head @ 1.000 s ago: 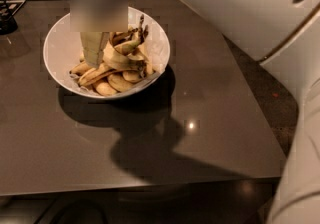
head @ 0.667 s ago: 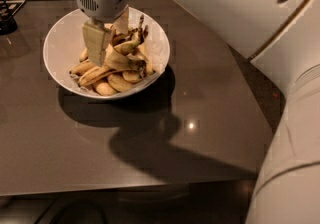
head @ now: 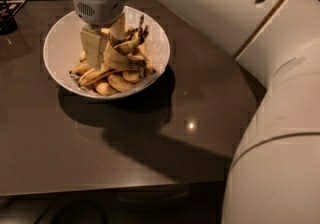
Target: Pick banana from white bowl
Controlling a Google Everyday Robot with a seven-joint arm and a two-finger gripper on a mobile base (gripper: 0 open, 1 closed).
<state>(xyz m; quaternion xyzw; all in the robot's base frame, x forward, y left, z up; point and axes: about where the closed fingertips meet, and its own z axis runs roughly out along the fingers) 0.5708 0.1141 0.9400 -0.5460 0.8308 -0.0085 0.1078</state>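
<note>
The white bowl (head: 60,43) stands on the dark table at the back left and holds several bananas. My gripper (head: 106,43) reaches down into the bowl from above, its fingers (head: 92,48) standing in the pile. The large, curved pale yellow banana (head: 122,58) lies on top of the pile. Its upper end sits between the fingers, which are part open. Smaller brown-streaked bananas (head: 112,84) lie under and around it. The wrist hides the back of the bowl.
The dark brown table (head: 125,143) stretches out in front and to the right of the bowl. My big white arm (head: 270,118) fills the right side of the view. A dark object (head: 7,18) stands at the table's far left edge.
The wrist has settled from a blur into a steady pose over the bowl. The fingers and the top banana sit in almost the same place as before.
</note>
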